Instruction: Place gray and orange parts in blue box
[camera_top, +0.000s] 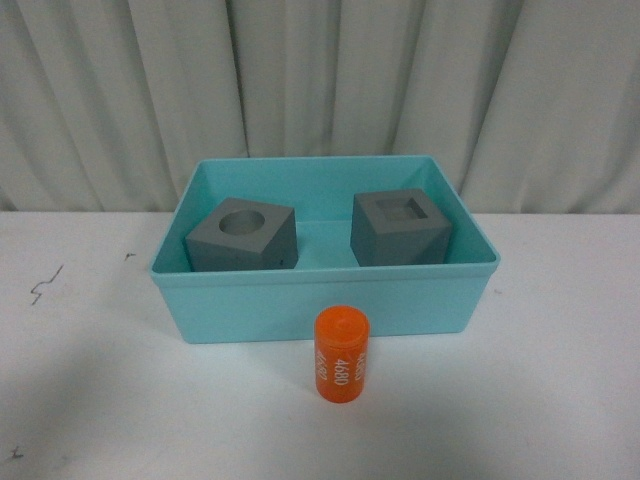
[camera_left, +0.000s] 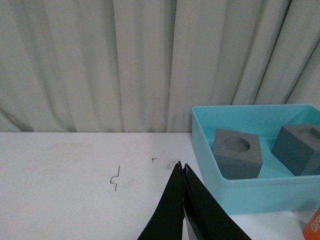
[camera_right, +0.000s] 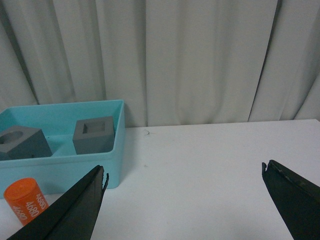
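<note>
While both cubes sit in the box, we log the cylinder upright, lower centre, outside its wall; right gripper gaping, cylinder lower left of its frame, likely nearer; left gripper closed, empty.

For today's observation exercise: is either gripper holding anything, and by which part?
Nothing is held. The left gripper is shut and empty, the right gripper open and empty; the orange cylinder stands free on the table.
</note>
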